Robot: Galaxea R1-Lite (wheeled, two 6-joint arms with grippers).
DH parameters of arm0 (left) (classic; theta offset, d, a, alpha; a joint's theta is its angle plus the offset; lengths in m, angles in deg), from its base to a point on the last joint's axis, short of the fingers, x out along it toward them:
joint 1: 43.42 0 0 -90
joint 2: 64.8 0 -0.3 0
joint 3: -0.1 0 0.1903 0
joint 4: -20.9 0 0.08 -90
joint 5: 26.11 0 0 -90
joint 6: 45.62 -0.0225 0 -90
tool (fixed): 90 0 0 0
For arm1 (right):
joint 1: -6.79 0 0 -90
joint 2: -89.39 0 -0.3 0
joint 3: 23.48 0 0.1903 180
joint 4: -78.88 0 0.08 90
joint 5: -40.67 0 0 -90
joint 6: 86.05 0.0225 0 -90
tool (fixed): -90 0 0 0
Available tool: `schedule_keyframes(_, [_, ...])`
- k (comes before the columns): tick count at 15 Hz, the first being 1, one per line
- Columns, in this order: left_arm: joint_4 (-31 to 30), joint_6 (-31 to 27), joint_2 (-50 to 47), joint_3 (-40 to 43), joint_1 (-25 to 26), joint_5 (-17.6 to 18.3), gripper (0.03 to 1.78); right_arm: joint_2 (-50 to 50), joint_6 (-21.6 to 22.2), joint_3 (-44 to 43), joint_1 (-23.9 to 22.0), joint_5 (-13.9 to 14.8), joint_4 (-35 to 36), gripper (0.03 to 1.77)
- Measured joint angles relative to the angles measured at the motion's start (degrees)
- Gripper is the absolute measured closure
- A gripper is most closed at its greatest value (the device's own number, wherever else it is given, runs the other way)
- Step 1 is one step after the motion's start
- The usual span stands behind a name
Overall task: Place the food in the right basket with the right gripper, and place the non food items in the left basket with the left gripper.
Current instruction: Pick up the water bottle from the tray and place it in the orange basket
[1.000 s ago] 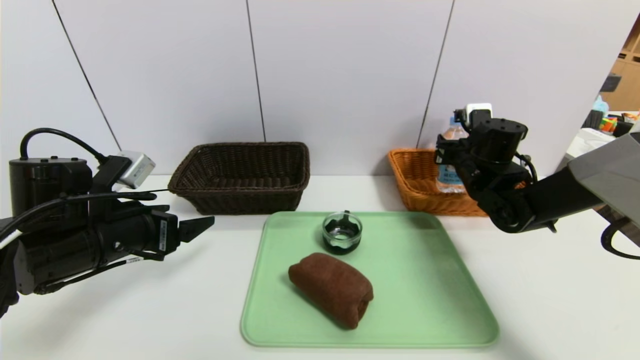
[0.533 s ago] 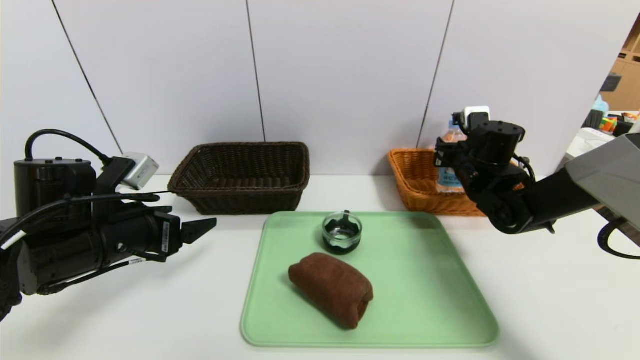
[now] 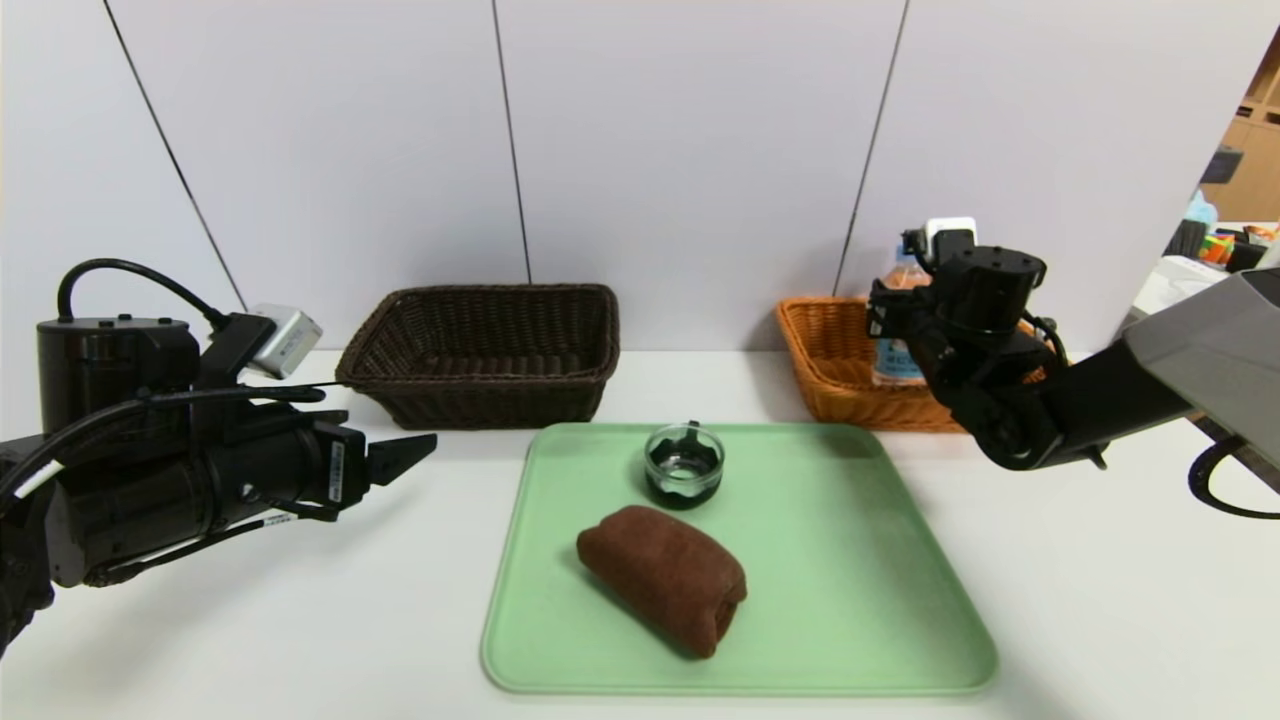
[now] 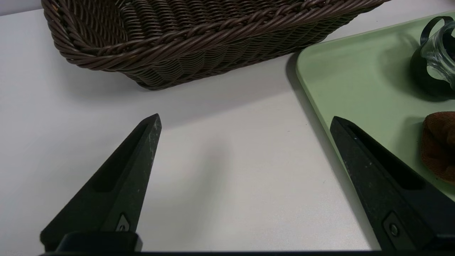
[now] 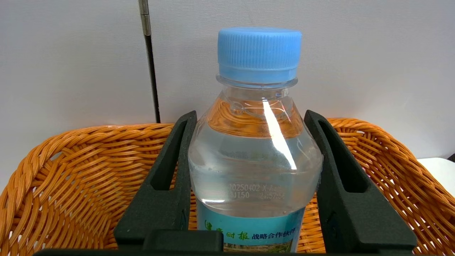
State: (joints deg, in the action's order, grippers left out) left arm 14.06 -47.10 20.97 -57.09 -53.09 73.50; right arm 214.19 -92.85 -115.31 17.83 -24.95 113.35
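Pale panelled wall (image 3: 690, 150); dark seams.

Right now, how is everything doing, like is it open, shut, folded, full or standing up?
Water bottle: cap on, upright, partly filled, gripped.
Right end effector: shut on the bottle, at the orange basket.
Left end effector: open, holding nothing, over the table.
Brown cloth: rolled up, lying on the tray.
Glass cup: upright on the tray, no lid.
Orange basket: open on top.
Dark basket: open on top.

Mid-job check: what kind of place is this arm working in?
Probably a robot test or demo bench: a plain white tabletop with pale panels behind it, and two wicker baskets, dark and orange, flanking a green tray.
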Motion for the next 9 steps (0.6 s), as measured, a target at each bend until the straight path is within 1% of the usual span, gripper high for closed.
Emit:
schedule_keyframes(2, [0.0, -0.01, 0.15, 0.0, 0.0, -0.02, 0.12, 0.05, -0.09, 0.0, 0.02, -0.07, -0.07, 0.86])
schedule_keyframes(3, [-0.09, 0.0, 0.22, 0.0, 0.0, -0.02, 0.12, 0.06, -0.06, 0.0, 0.02, -0.1, -0.05, 0.83])
schedule_keyframes(6, [-0.79, 0.0, 0.48, -0.02, 0.0, 0.0, 0.12, 0.24, 0.06, 0.0, 0.11, -0.07, 0.2, 0.58])
schedule_keyframes(9, [-0.88, -0.09, 0.67, -0.06, 0.0, 0.0, 0.12, 0.41, 0.22, 0.13, 0.24, 0.0, 0.23, 0.43])
